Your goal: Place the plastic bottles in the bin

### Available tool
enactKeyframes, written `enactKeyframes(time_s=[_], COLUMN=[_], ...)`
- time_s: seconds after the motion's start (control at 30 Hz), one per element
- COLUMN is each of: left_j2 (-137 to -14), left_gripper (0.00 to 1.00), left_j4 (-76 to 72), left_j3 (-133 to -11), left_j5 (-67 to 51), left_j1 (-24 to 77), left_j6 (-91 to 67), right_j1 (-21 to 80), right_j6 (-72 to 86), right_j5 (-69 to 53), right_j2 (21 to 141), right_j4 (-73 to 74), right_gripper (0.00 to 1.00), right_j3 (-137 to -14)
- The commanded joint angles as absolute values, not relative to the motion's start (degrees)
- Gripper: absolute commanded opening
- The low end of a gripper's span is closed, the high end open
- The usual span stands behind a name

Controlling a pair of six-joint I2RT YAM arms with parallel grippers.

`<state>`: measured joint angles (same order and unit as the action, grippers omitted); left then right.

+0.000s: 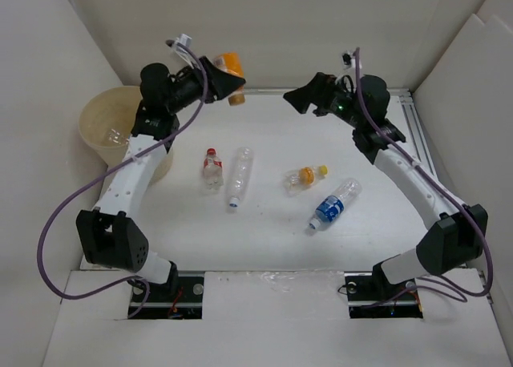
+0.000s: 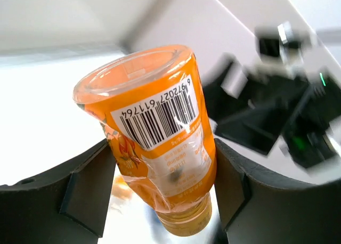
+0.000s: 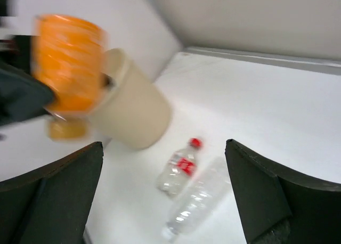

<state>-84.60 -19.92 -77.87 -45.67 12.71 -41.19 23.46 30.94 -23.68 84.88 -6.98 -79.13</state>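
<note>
so, my left gripper (image 2: 162, 186) is clamped on the orange bottle (image 2: 154, 143), cap down, held up high, i guess to clear the bin (image 1: 98, 149) rim nearby. it's not over it yet. my right gripper (image 3: 165, 198) is wide open and empty, hanging clear.

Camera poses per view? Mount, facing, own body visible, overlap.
Top external: above and behind the robot, looking down on the table; left pincer and right pincer show.
Left wrist: on the left wrist, facing along its left fingers at the gripped orange bottle.
Right wrist: on the right wrist, facing across toward the bin; open right fingers frame the view.
Shared: all three see the orange bottle.
</note>
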Motion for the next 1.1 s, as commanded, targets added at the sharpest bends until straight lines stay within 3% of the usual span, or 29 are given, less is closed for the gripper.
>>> enactKeyframes(time_s=[0.0, 0.27, 0.5, 0.53, 0.6, 0.67, 1.07], left_j2=[-82.88, -80.61, -78.13, -78.13, -78.13, -78.13, -76.38], left_gripper=[0.00, 0.00, 0.00, 0.06, 0.49, 1.00, 1.00], left_j4=[-0.38, 16.51, 21.18, 22.14, 23.91, 24.52, 25.05], left_j3=[-87.69, -88.79, -84.81, -84.29, -84.29, -83.68, -88.95], left_j5=[-25.98, -4.42, 5.00, 6.05, 9.05, 9.58, 5.63], left_j1=[7.85, -10.34, -17.23, -17.75, -17.75, -17.75, -17.06], left_j6=[-33.66, -35.77, -37.52, -37.53, -37.53, -37.53, -32.00], right_j1=[19.61, 21.08, 29.33, 30.40, 33.29, 35.15, 40.69], right_j6=[31.11, 27.08, 25.40, 25.40, 26.27, 27.50, 39.02], right_j5=[-17.51, -10.65, -3.73, -2.04, 2.00, 4.91, 9.23], right_j2=[80.95, 78.84, 85.33, 87.69, 90.25, 93.76, 110.47], right_j4=[-1.77, 4.66, 10.43, 11.85, 14.58, 17.83, 23.02], right_gripper=[1.00, 1.00, 1.00, 1.00, 1.00, 1.00, 1.00], right_j3=[-76.65, -70.41, -73.64, -76.09, -78.65, -82.08, -96.14])
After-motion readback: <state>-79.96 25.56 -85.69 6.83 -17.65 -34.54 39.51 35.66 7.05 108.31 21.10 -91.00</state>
